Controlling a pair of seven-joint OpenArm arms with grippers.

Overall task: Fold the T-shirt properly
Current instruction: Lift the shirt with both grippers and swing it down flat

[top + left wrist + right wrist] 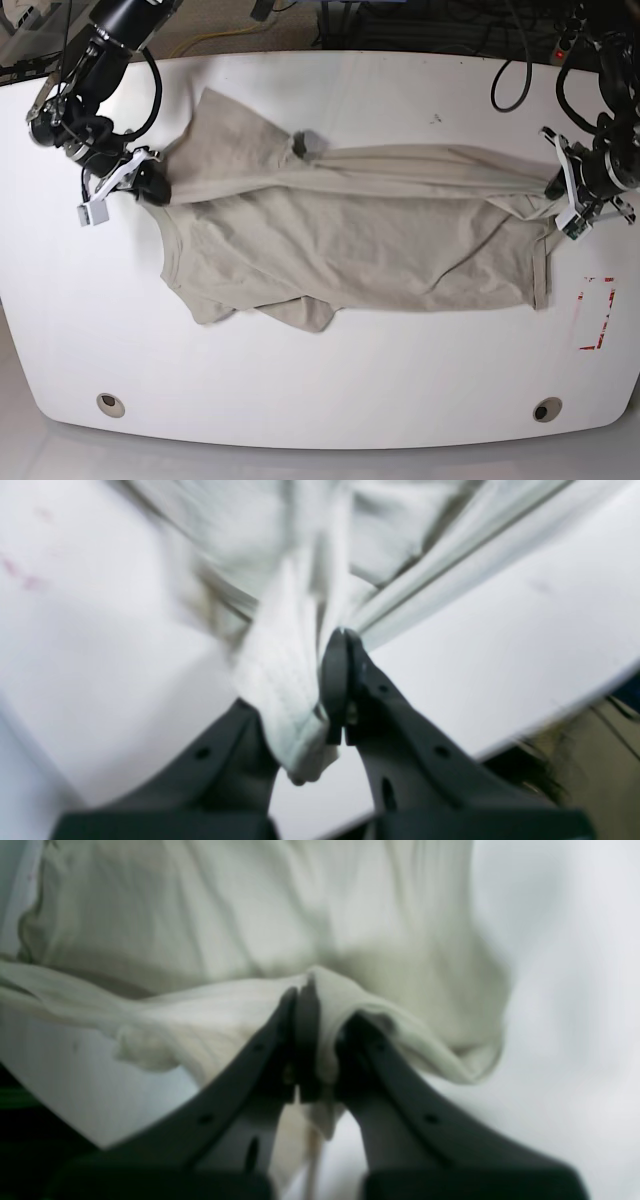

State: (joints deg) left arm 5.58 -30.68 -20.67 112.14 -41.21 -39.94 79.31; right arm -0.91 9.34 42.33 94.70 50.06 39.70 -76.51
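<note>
Left end effector (336,680) pinched bunched hem fold of T-shirt (350,240), jaws pressed together on cloth. Right end effector (312,1040) likewise clamped on folded edge. Both wrist views blurred; fabric past jaws hard to read, fingertips partly buried in cloth. In base view, both end effectors small, jaws not resolvable. T-shirt held up over white counter (320,400), stretched between arms, long axis left-right, top edge folded over.

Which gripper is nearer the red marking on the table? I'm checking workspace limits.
Left. The left gripper holds the T-shirt just above the red marking; the right gripper is across the table.
</note>
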